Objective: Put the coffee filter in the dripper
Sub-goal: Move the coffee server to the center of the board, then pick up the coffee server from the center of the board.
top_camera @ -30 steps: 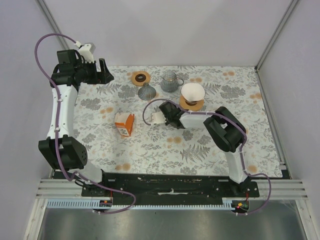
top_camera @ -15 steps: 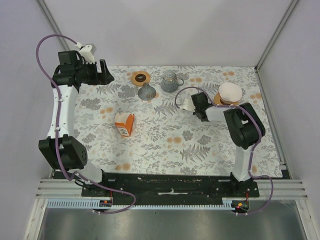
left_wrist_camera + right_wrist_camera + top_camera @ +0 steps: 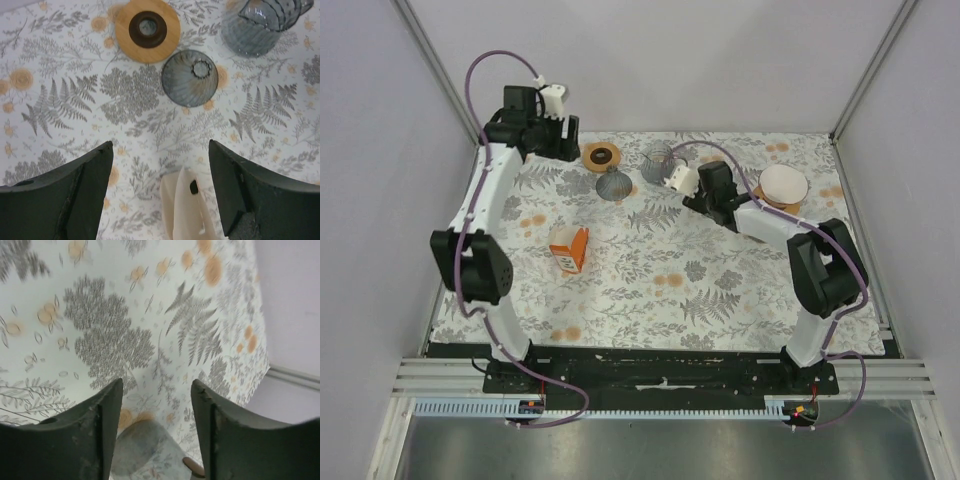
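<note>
Dripper (image 3: 762,206) farther right, coffee filter (image 3: 783,183) inside

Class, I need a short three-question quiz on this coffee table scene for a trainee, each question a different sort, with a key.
1. True or false: the white filter sits far to the right of the orange ring.
2. Which lies nearest the orange ring? A) grey ribbed cone B) orange-and-white packet C) white filter
3. What do the left tool and right tool hold?
Key: 1 true; 2 A; 3 nothing, both stand open.
</note>
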`<action>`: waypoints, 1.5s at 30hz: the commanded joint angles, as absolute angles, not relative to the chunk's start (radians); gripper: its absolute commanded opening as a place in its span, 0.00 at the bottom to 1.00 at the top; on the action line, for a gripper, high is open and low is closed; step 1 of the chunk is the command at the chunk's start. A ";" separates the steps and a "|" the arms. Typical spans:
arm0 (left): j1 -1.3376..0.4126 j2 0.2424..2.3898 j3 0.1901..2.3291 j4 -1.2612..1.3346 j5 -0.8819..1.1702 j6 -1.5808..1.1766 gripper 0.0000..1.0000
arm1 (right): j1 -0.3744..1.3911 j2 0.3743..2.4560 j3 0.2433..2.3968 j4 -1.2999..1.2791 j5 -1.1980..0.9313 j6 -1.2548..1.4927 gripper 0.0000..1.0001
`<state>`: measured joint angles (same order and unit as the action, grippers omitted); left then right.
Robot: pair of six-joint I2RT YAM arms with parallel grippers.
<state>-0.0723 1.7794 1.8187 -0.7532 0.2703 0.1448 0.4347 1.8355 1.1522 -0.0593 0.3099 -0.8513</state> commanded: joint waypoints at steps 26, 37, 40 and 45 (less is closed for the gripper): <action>-0.132 2.267 2.249 -0.724 0.199 0.020 0.74 | 0.400 2.480 2.373 -0.408 -0.063 -0.066 0.66; -0.176 2.292 2.244 -0.713 0.144 0.124 0.73 | 0.403 2.355 2.189 -0.446 -0.110 -0.086 0.07; -0.216 2.354 2.319 -0.716 0.033 0.262 0.73 | 0.405 2.231 2.039 -0.443 -0.109 -0.116 0.00; -0.218 2.483 2.460 -0.652 -0.044 0.299 0.64 | 0.428 2.001 1.734 -0.397 -0.130 -0.156 0.00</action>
<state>-0.2119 2.3932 2.3566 -0.7303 0.0475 0.2039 0.4053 2.2059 1.8847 -0.4408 -0.1020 -0.1188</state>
